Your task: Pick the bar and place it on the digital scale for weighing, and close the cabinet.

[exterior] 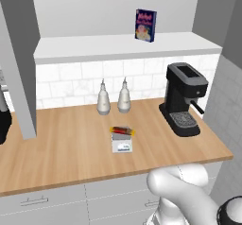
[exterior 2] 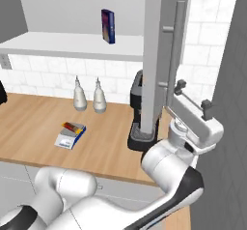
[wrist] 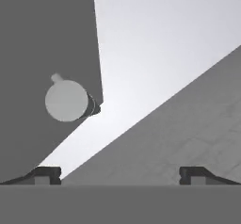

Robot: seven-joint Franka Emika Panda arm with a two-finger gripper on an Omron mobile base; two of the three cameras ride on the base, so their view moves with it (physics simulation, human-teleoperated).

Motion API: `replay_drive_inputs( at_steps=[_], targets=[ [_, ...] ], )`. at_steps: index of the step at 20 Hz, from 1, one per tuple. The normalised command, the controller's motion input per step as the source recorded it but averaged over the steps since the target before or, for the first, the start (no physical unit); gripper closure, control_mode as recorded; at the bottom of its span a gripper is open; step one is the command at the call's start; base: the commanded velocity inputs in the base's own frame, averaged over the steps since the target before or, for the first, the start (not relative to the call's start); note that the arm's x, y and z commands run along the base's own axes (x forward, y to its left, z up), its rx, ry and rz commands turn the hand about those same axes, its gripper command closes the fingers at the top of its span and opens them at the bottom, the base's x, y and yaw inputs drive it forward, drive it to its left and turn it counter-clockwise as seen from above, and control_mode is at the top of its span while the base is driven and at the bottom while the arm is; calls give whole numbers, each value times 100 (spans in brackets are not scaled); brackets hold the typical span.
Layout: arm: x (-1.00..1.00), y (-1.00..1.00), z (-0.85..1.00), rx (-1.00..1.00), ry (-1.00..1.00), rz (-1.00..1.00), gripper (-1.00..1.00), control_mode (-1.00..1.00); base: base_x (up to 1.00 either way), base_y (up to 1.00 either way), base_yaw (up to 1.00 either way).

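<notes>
The yellow-orange bar (exterior: pixel 122 131) (exterior 2: pixel 73 126) lies on the top plate of the small digital scale (exterior: pixel 122 145) (exterior 2: pixel 67 139) in the middle of the wooden counter. The grey cabinet stands open: its right door (exterior 2: pixel 158 50) swings out towards me with a long vertical handle (exterior 2: pixel 176 45), and its left door (exterior: pixel 19 63) juts out at the left. My gripper (exterior 2: pixel 193 96) (wrist: pixel 120 173) hangs open and holds nothing, just right of the right door's lower end. In the hand view that door (wrist: pixel 47 44) is at the left, its handle (wrist: pixel 67 100) seen end-on.
A black coffee machine (exterior: pixel 184 99) (exterior 2: pixel 140 122) stands at the counter's right end, partly behind the open door. Two pale bottles (exterior: pixel 113 97) (exterior 2: pixel 89 96) sit by the tiled wall. A blue printed box (exterior: pixel 145 24) (exterior 2: pixel 108 26) stands on the cabinet shelf. A grey wall (exterior 2: pixel 226 103) closes the right side.
</notes>
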Motion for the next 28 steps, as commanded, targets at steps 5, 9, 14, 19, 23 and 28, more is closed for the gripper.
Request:
replay_drive_inputs(
  at_steps=[5, 9, 14, 19, 23, 28],
  targets=[
    [-66, 100, 52, -38, -10, -4, -100, -100, 0, 0, 0],
    [-31, 100, 3, -50, 0, -10, -100, -100, 0, 0, 0],
    [0, 100, 0, -49, 4, -16, -100, -100, 0, 0, 0],
    [41, 100, 27, -34, 1, -33, -100, -100, 0, 0, 0],
    [68, 100, 1, -19, 11, -39, -100, -100, 0, 0, 0],
    [92, 100, -3, -13, 13, -43, -100, -100, 0, 0, 0]
  ],
)
